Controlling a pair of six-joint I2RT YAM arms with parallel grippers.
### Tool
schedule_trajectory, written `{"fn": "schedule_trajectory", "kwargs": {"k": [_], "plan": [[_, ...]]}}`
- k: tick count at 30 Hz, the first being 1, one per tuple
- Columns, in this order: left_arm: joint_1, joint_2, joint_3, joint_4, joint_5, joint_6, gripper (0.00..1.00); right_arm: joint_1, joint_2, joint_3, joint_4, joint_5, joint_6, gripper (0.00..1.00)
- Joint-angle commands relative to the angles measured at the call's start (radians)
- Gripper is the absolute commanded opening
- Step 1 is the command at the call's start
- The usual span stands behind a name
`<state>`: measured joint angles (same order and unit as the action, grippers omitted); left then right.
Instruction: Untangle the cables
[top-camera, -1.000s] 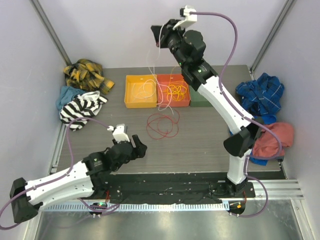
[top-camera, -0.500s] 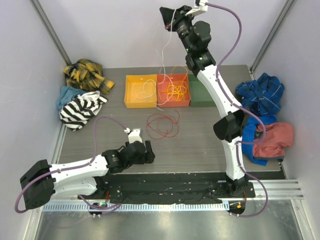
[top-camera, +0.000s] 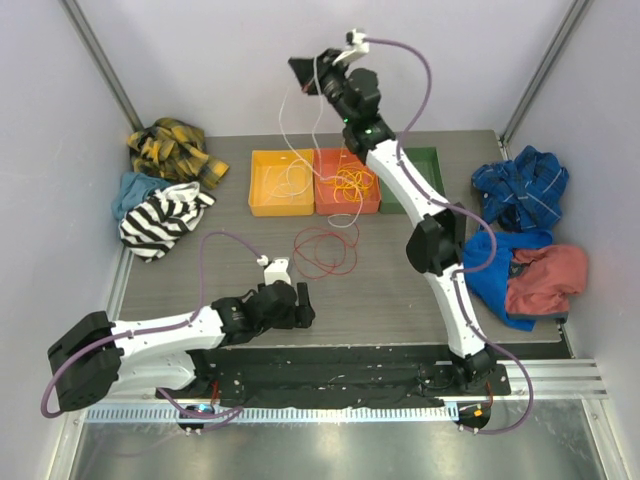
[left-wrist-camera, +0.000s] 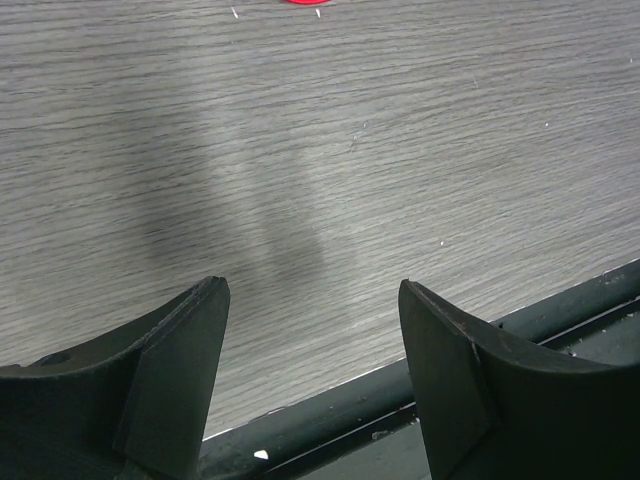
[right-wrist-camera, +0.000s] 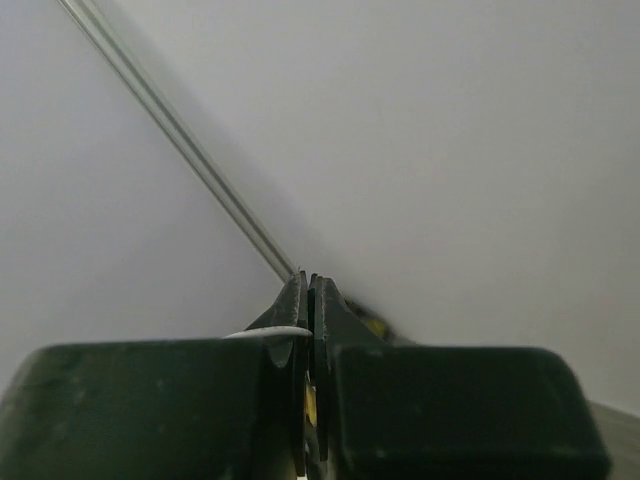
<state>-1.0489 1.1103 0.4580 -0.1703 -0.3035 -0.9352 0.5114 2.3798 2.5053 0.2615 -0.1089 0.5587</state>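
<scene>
Top external, upper centre: my right gripper (top-camera: 318, 78) is pinching the thin white cable (top-camera: 290, 178) high, with its limp strand trailing over the red tray. If it is snagging the springy orange cable (top-camera: 347, 183), lifting could drag that out too. Red cable (top-camera: 325, 250) is lying in loose loops mid-frame. Left gripper (top-camera: 300, 305) is hovering agape, empty.

White cable (top-camera: 281, 118) aloft; orange (top-camera: 350, 182), red (top-camera: 322, 251) below

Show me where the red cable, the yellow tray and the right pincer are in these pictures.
red cable (top-camera: 322, 250): top view, the middle of its coil.
yellow tray (top-camera: 280, 209): top view, its near wall.
right pincer (right-wrist-camera: 308, 283): right wrist view, between its shut fingertips.
</scene>
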Motion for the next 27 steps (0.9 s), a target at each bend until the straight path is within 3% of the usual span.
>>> {"fn": "schedule_trajectory", "kwargs": {"k": [1,15,20,23,27], "plan": [[0.001,-0.023,0.019,0.026,-0.013,0.010,0.73,0.042,0.068,0.010,-0.051,-0.034,-0.042,0.01],[0.001,-0.181,-0.047,-0.021,-0.077,-0.025,0.73,0.065,0.197,-0.026,-0.255,0.058,-0.144,0.02],[0.001,-0.196,-0.038,-0.058,-0.095,-0.036,0.73,0.093,0.196,-0.034,-0.366,0.176,-0.219,0.55],[0.000,-0.210,-0.035,-0.067,-0.097,-0.039,0.73,0.110,0.174,-0.043,-0.413,0.231,-0.267,0.73],[0.001,-0.228,-0.010,-0.100,-0.106,-0.039,0.73,0.116,0.119,-0.108,-0.436,0.313,-0.275,0.89]]}}
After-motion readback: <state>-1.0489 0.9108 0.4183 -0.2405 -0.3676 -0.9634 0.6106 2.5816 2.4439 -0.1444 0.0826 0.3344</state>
